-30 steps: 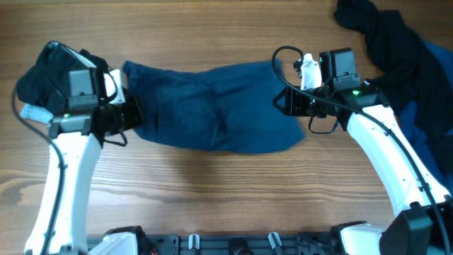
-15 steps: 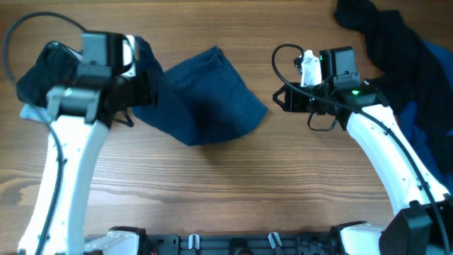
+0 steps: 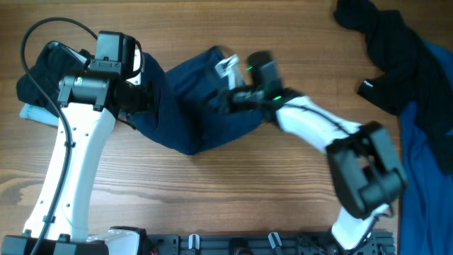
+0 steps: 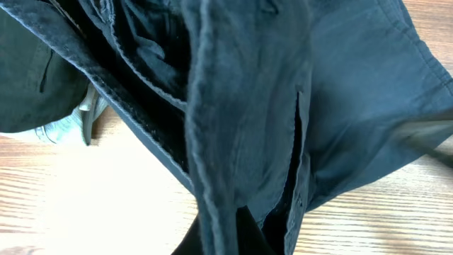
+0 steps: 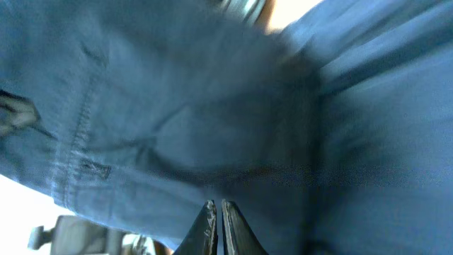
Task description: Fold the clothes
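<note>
- Wooden table [image 3: 233,191], dark garments [image 3: 396,49] at its far right corner.
- Teal shorts [image 3: 198,106] bunched left of centre, running left-right.
- Left gripper [image 3: 141,99] clamps their left end; right gripper [image 5: 216,216] has its jaws closed over them.

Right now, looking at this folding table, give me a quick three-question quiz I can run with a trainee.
1. True or false: the dark teal shorts lie spread flat on the table.
2. Pick one. The heap of black and blue garments at the right edge is: A) gripped by one of the tools; B) lying apart from both tools; C) stacked on the shorts.
3. Fill in: the end of the shorts raised off the table is held by the ___ tool.

Key
1. False: they are bunched, with one end lifted.
2. B: the right tool is over at the shorts, fingers shut.
3. Left: the left tool grips that end.
</note>
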### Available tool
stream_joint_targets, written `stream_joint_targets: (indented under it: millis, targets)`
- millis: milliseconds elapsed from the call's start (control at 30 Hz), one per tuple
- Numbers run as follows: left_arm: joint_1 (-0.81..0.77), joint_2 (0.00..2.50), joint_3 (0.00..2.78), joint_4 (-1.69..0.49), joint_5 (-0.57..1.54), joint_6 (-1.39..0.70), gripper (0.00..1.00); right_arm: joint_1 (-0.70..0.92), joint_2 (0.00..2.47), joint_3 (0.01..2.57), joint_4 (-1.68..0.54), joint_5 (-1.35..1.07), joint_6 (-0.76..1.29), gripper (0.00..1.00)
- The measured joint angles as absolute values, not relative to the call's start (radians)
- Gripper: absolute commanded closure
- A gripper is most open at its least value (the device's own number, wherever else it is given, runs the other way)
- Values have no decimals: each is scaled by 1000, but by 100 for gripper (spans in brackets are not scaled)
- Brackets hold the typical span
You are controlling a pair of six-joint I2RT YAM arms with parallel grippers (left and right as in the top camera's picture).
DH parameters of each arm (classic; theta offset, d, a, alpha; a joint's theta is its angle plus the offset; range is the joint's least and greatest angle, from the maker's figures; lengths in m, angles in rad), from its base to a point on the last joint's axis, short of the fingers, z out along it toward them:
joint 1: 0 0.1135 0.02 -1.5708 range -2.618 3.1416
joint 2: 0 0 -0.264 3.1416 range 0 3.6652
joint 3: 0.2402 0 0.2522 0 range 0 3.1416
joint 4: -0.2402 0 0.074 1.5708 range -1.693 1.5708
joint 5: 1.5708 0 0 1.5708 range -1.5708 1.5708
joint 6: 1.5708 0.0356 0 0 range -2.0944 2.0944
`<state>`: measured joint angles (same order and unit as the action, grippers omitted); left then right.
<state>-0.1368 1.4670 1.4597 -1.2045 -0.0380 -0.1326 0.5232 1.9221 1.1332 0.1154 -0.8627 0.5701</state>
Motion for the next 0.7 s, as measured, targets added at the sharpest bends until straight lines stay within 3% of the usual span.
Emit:
stream_joint_targets:
  millis: [200,433,567,700]
  targets:
    - [-146,1428,1460,-1176,72,-133,96,721,2058,1133,285,-873,696,96]
    - [-241,1374,1460,-1123,114,-133,96,764,2071,1133,402,-1017,764,96]
    - [-257,1374,1460,-1140,114,-133,96,709,2047,1132,233,-1001,767,96]
    - [-258,1374,1460,-1187,115,-132,96,519,1925,1129,-94,-875,687,96]
